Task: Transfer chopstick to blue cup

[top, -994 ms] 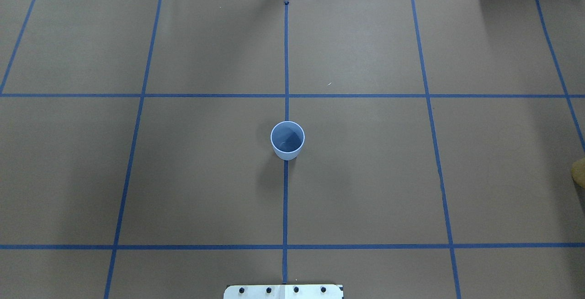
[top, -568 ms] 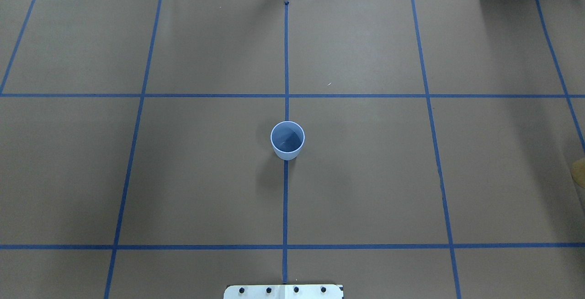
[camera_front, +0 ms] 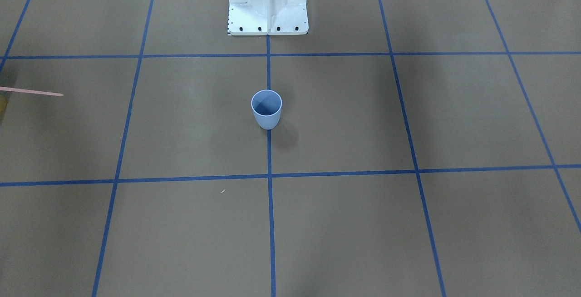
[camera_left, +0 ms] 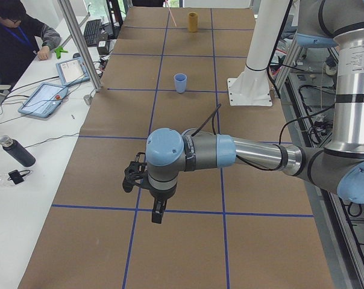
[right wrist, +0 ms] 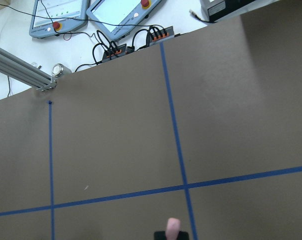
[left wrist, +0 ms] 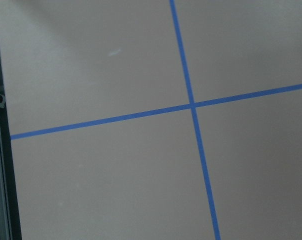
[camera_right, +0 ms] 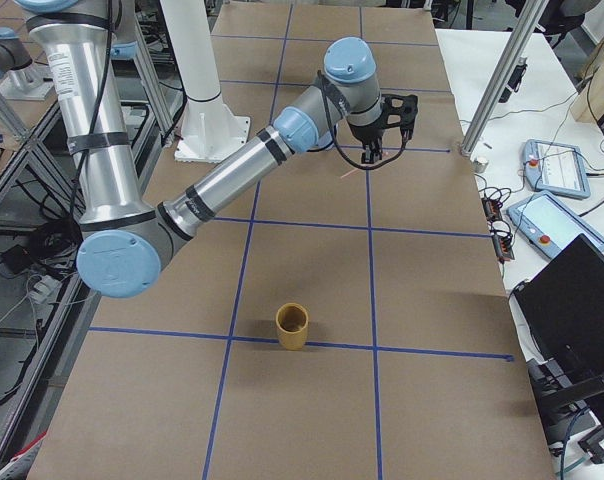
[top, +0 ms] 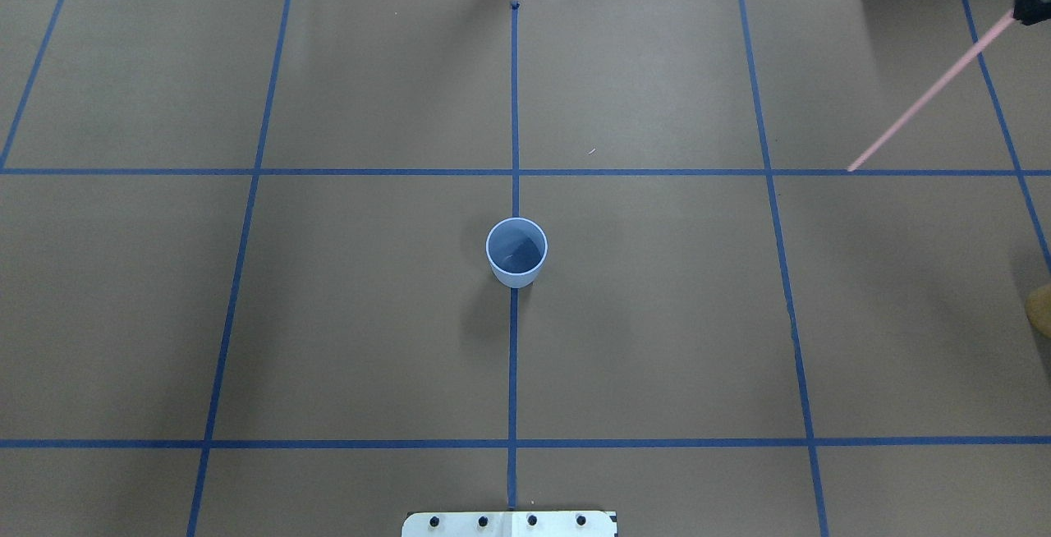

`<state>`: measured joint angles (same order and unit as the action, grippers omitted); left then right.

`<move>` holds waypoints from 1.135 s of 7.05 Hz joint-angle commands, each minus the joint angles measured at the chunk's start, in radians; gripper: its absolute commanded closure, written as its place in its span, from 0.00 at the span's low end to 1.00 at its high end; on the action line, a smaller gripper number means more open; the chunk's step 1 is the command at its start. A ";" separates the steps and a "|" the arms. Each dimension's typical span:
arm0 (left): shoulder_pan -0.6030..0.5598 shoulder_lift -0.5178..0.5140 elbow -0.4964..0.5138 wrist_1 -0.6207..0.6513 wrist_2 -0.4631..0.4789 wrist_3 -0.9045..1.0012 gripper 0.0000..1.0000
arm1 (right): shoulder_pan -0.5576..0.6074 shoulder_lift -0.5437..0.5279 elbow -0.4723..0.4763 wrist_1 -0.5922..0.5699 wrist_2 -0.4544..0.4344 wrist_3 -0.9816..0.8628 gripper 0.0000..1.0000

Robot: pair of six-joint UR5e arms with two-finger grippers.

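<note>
The blue cup (top: 516,254) stands upright and empty at the table's middle on the centre tape line; it also shows in the front view (camera_front: 266,110) and the left view (camera_left: 180,82). A pale pink chopstick (top: 928,94) slants in the air at the far right, its tip over a tape line. My right gripper (top: 1033,7) is shut on its upper end, far from the cup. The stick also shows in the front view (camera_front: 32,91) and the right wrist view (right wrist: 172,226). My left gripper (camera_left: 158,214) hangs high over the table's left end; I cannot tell its state.
A yellow-brown cup (camera_right: 292,326) stands at the table's right end, also at the overhead view's right edge (top: 1041,311). The white robot base (camera_front: 268,6) stands at the near middle edge. Tablets and cables (right wrist: 116,15) lie beyond the far edge.
The pink chopstick and the tip of my right gripper have come into the overhead view at the top right. The blue cup has not moved.
</note>
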<state>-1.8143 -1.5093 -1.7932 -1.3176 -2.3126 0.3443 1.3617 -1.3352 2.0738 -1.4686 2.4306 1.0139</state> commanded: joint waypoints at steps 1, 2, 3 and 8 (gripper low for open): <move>-0.005 0.041 0.002 0.017 -0.001 0.012 0.01 | -0.226 0.173 0.003 -0.042 -0.156 0.373 1.00; -0.007 0.047 -0.008 0.018 -0.004 0.012 0.01 | -0.296 0.261 0.037 -0.202 -0.215 0.443 1.00; -0.007 0.049 -0.009 0.017 -0.005 0.012 0.01 | -0.408 0.345 0.095 -0.395 -0.325 0.507 1.00; -0.007 0.067 -0.006 0.006 -0.005 0.010 0.01 | -0.731 0.577 -0.052 -0.588 -0.700 0.773 1.00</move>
<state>-1.8208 -1.4436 -1.8008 -1.3103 -2.3178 0.3544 0.6607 -0.8165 2.0749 -2.0068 1.7735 1.7627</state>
